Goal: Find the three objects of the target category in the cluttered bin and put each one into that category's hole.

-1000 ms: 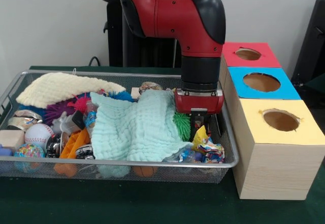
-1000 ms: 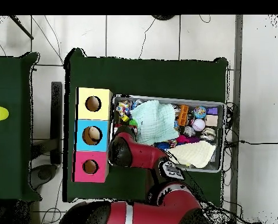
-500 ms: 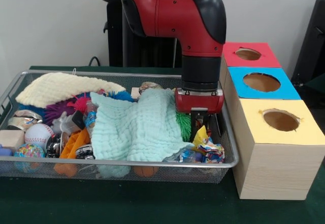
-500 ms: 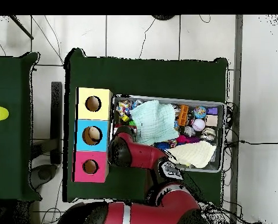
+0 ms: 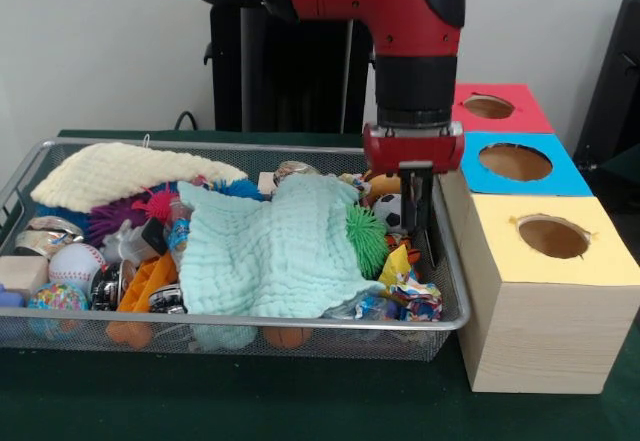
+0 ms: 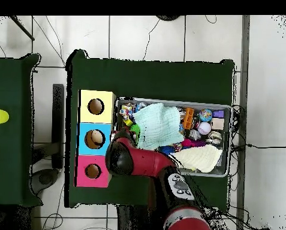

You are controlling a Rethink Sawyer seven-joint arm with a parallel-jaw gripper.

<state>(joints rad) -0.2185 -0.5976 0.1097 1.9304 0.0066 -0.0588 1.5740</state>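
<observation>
My gripper (image 5: 419,233) hangs over the right end of the wire bin (image 5: 240,323), close to its right wall, and nothing visibly hangs from it. Just left of it lie a green spiky ball (image 5: 366,238) and a small black-and-white ball (image 5: 388,211). Crinkled colourful wrappers (image 5: 405,291) lie below it. A mint cloth (image 5: 275,251) covers the middle of the bin and a cream cloth (image 5: 120,173) lies at the back left. In the overhead view the arm (image 6: 136,160) hides the gripper.
Three boxes with round holes stand right of the bin: yellow (image 5: 553,237), blue (image 5: 516,162), red (image 5: 489,107). The bin's left end holds a baseball (image 5: 75,261), an orange toy (image 5: 140,296) and a purple spiky ball (image 5: 110,223). In the overhead view the boxes (image 6: 95,139) line the bin's left side.
The gripper has risen and shifted right toward the boxes. The black-and-white ball, earlier hidden behind it, now shows.
</observation>
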